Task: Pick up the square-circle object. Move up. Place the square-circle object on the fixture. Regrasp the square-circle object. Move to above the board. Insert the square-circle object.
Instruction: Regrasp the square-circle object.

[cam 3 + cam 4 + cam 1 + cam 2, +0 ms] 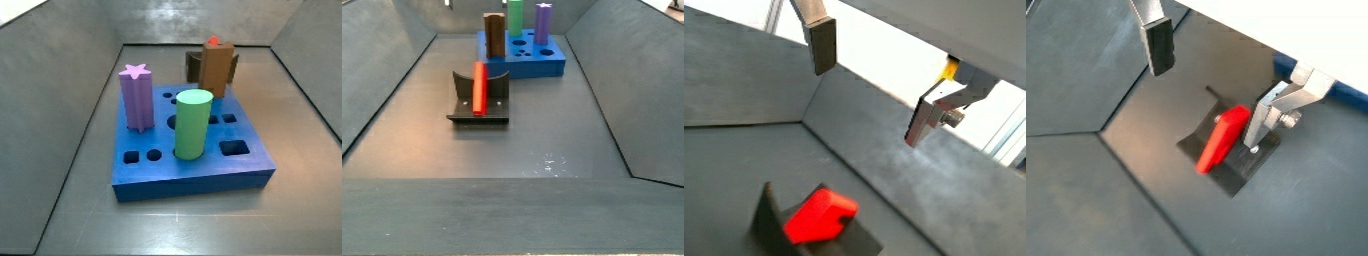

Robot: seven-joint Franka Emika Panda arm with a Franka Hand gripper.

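The gripper (1211,85) hangs above the fixture (476,118), its 2 fingers (822,45) spread wide apart with nothing between them. In both wrist views the square-circle object (1227,140) lies below the jaws and apart from them. It rests on the fixture and is propped at a tilt against the dark upright, with its lower end on the base plate. In a side view the fixture stands around the middle of the table, away from the edges, and the board (523,68) sits close to the far edge, just beyond it. The board holds 3 upright pieces: a purple star-topped peg (136,98), a green cylinder (194,124) and a brown block (214,68).
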